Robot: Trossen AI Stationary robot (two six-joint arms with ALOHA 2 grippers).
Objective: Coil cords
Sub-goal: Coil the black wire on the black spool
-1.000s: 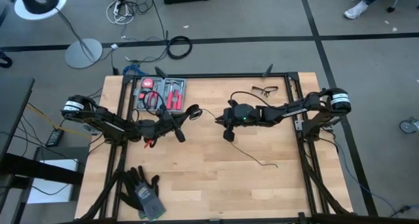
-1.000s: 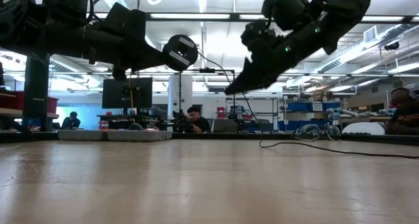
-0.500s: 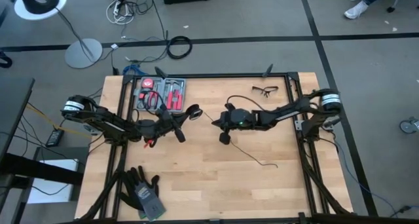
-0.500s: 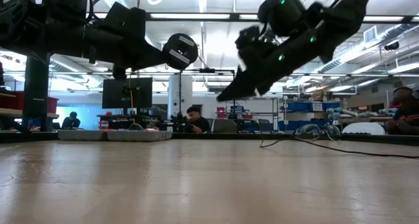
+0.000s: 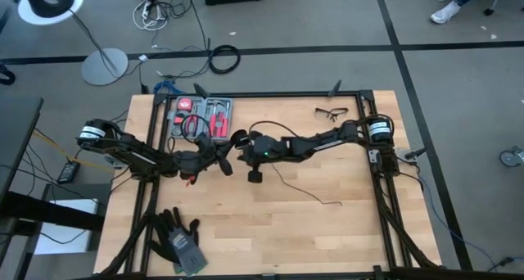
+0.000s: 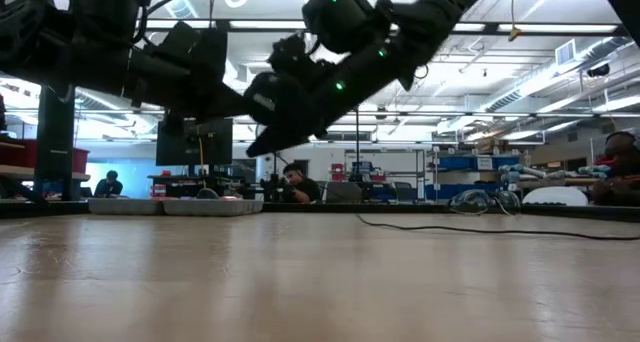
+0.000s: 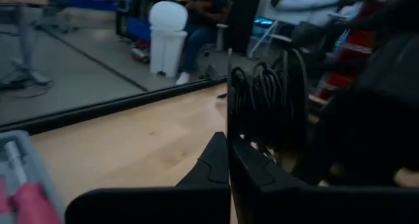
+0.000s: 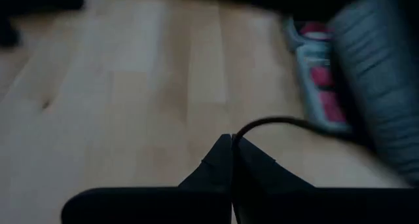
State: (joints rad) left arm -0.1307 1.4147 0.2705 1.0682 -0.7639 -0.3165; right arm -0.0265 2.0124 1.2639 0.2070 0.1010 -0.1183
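The thin black cord ends in a round black puck (image 5: 240, 137) that carries several turns of cord (image 7: 262, 103). The puck is held above the table's left-middle by my left gripper (image 5: 232, 144), which is shut on it. My right gripper (image 5: 246, 149) has reached across from the right. It stands right beside the puck and is shut on the cord (image 8: 272, 122). The rest of the cord (image 5: 303, 190) trails along the wood to its free end (image 5: 341, 205). In the low view both grippers hang clear of the table, with the puck (image 6: 264, 95) between them. My left gripper pinches the wound puck at its rim (image 7: 252, 133) between its two shut fingers, coming in level from the table's left. The puck stands edge-on to the fingers and is lifted clear of the table. My right gripper pinches the thin cord (image 8: 238, 136) between its fingertips, one strand only. The fingers slant down from the table's right. The cord bends away sideways from the tips toward the puck in my left gripper.
A grey case of red-handled tools (image 5: 201, 116) lies at the far left, close behind the grippers. Safety glasses (image 5: 331, 112) sit at the far right and dark gloves (image 5: 178, 239) at the near left. Black frame rails (image 5: 377, 182) run along the table's sides.
My right gripper has travelled toward the table's left edge, from mid-table to right beside the puck in my left gripper. It has taken the cord along, so the raised stretch of cord now lies lower and flatter on the table. The free end has slid a little to the left.
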